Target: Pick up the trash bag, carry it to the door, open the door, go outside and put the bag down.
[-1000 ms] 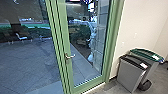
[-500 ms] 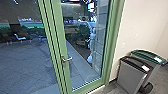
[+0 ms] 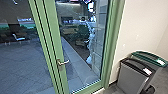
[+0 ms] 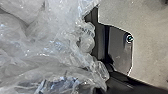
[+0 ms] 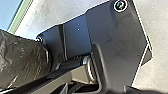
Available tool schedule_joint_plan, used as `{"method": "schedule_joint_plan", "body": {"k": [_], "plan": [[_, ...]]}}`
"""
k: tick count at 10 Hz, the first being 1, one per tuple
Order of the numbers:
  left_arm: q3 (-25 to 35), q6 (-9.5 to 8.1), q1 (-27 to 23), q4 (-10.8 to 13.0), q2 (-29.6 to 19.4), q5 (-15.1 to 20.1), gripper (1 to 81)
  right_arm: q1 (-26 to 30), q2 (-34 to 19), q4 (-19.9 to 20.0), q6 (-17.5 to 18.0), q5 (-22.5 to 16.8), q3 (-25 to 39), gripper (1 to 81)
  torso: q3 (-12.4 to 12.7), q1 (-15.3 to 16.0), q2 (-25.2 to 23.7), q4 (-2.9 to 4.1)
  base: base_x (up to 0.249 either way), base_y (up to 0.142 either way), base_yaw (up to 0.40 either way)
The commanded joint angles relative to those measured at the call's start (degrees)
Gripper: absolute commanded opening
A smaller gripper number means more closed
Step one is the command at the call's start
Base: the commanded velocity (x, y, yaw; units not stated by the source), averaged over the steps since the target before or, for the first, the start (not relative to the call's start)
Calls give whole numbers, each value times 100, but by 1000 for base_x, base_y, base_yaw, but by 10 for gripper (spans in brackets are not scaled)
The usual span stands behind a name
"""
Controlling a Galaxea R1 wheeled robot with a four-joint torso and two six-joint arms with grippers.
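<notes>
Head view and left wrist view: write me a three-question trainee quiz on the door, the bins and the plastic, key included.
1. Multiple choice: the bin nearer the camera has a lid of which colour? (a) red (b) black (c) green
2. True or false: the lever handle sits on the side of the door nearer that bin.
3. Fill in: the crumpled plastic in the left wrist view is ____, not black.

Key: 1 b; 2 false; 3 clear.
</notes>
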Motion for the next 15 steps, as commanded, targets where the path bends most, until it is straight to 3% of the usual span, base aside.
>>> {"method": "schedule_joint_plan", "body": {"k": [1,7,15], "plan": [[61,18,-263,36,-80,424,10,222,-68,-74,-13,-360,55,811,0,0,0,0,150,0,0],[61,18,-263,45,-71,424,10,222,-59,-92,-13,-369,55,811,0,-2,0,0,151,0,0],[61,18,-263,36,-71,424,10,214,-59,-92,-13,-369,55,811,0,-2,0,0,154,-63,0]]}}
